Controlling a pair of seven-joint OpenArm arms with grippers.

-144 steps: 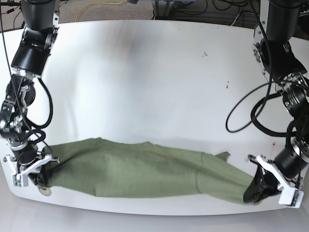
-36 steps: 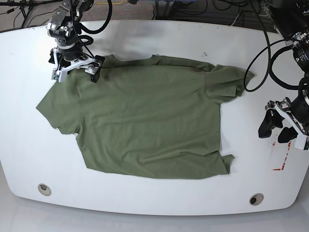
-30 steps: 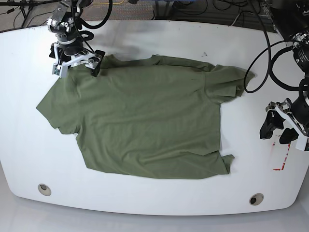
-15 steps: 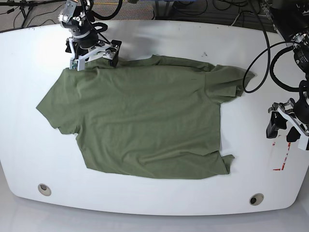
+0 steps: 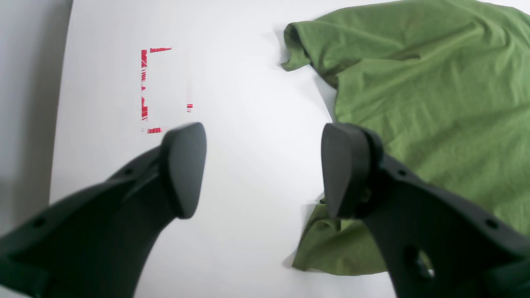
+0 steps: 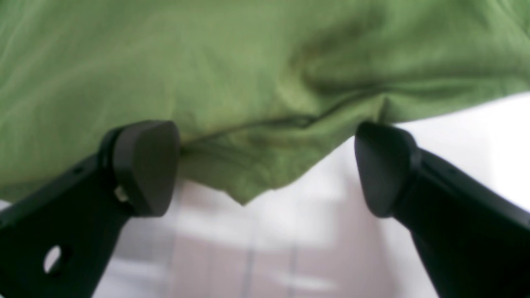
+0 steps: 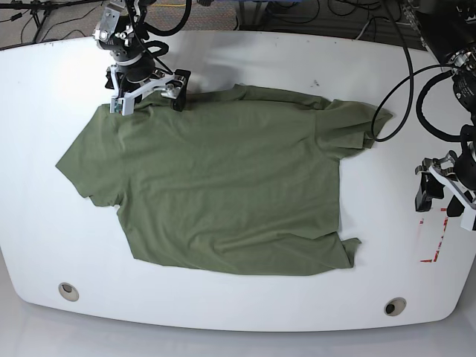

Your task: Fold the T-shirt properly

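While the T-shirt lies spread flat on the desk, the right fingers gape empty over its far shoulder edge (nearer arm); left fingers open, well apart.

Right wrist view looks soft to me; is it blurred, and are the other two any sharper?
Right wrist view: blurred throughout, the T-shirt edge and the right claw fingers both smeared. Left wrist view: cloth weave fairly crisp, the left claw fingers soft up close, the red marks streaky. Base view: sharp and evenly lit, with only soft shadows.
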